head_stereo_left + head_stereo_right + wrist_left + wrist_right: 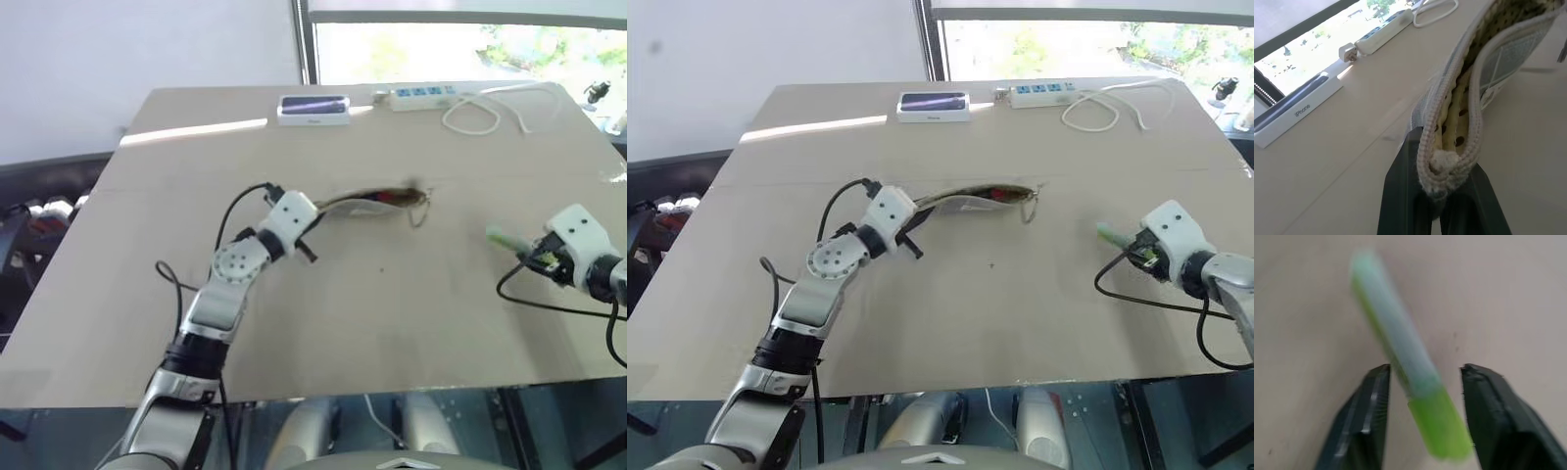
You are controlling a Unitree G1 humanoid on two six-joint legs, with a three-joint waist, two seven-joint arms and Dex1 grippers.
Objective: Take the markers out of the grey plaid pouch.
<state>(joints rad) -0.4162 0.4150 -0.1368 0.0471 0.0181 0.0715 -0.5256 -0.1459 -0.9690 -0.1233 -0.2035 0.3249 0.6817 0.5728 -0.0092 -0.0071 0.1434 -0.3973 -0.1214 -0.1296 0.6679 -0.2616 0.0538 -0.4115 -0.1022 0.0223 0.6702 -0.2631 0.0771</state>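
Observation:
My left gripper [1449, 171] is shut on one end of the grey plaid pouch [377, 203] and holds it up off the table, its zipper mouth open. Something red [1003, 194] shows in that mouth. In the left wrist view the pouch [1469, 83] stretches away from the fingers, its dotted yellow lining visible. At the right side of the table my right gripper [534, 257] points down at the tabletop. A green marker [1400, 347] lies between its open fingers [1369, 406], with a gap on each side. The same marker [505, 238] sticks out past the fingertips toward the table's middle.
A white box with a dark top [313, 108] lies at the table's far edge. Beside it sits a white power strip [423, 96] with a looped white cable [485, 113]. The tan table [392, 323] ends close in front of me.

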